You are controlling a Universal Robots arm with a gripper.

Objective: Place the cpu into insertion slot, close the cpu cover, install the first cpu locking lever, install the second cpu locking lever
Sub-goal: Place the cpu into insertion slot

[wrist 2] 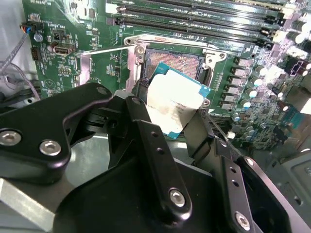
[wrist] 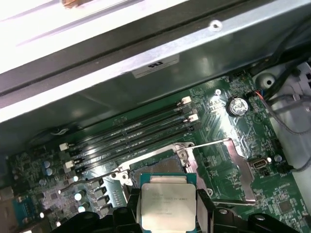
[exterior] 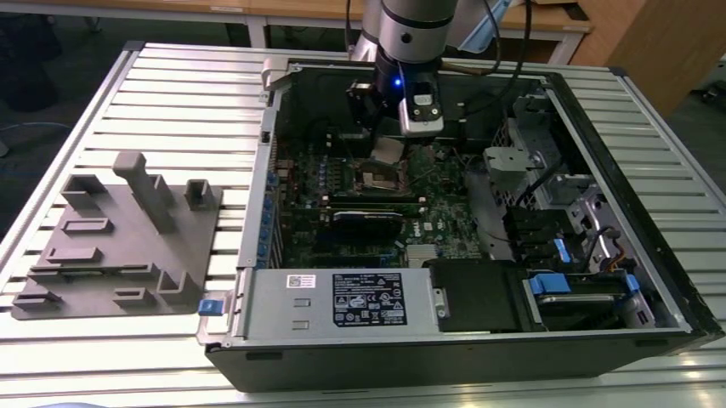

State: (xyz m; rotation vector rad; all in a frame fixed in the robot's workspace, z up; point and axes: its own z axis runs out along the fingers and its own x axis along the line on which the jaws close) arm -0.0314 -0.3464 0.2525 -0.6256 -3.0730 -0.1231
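Black metal gripper [wrist 2: 167, 119] clamps the small flat silver-topped square cpu [wrist 2: 176, 99] by opposite edges, hovering just above the gold-brown square insertion slot [wrist 2: 170, 59], probably to align its corners with that socket.

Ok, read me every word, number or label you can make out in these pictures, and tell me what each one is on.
Nothing is clear enough to quote.
On the grey metal box, the big white label: too small.
Beside it, the small white sticker: too small.
On the chip held in the hand: faint lines, blurred.
On the case wall, a sticker: blurred.
On the green board: markings too small.
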